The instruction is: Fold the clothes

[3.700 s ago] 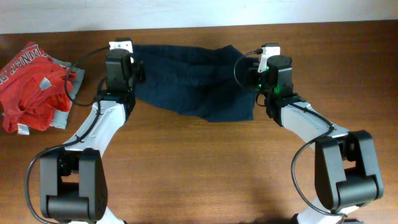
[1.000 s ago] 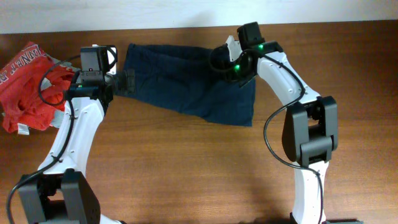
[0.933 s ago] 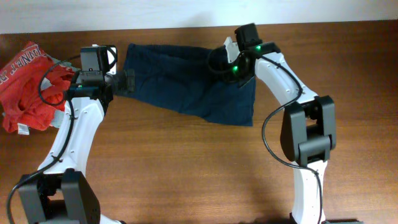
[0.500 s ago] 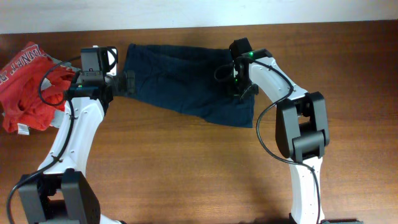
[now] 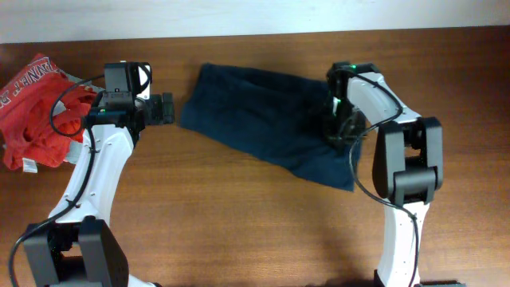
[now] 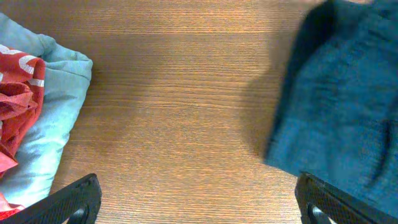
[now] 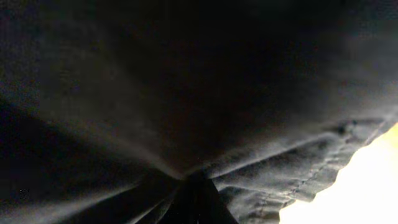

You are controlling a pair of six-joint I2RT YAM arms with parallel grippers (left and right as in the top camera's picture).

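Nearest the arm bases, the wooden table (image 5: 239, 231) is showing bare brown grain. A little farther in, the navy garment (image 5: 255, 112) is lying spread flat on the wood, well apart from the red garment (image 5: 36, 104) and off to its right. It is running as a slanted band, and the corner farthest from the red garment is reaching closest to the bases. The right gripper (image 5: 343, 131) is pressing down on that end of the navy garment, the end away from the red garment. In the right wrist view dark cloth (image 7: 186, 93) is filling most of the frame, and its creases are converging on a tight pinch at the fingertips, so the fingers are clamping a fold of the fabric between them. The left gripper (image 5: 165, 108) is hanging over bare wood between the red garment and the navy garment, touching neither. In the left wrist view its two fingers are standing wide apart at the bottom corners with nothing between them (image 6: 196, 200). The navy edge (image 6: 348, 106) is lying blurred on one side and the red cloth (image 6: 15, 93) on the other. The red garment is sitting crumpled on top of a pale grey-blue garment (image 6: 56, 118), at the table's left end. Beyond it, a pale strip is running along the table's far edge.
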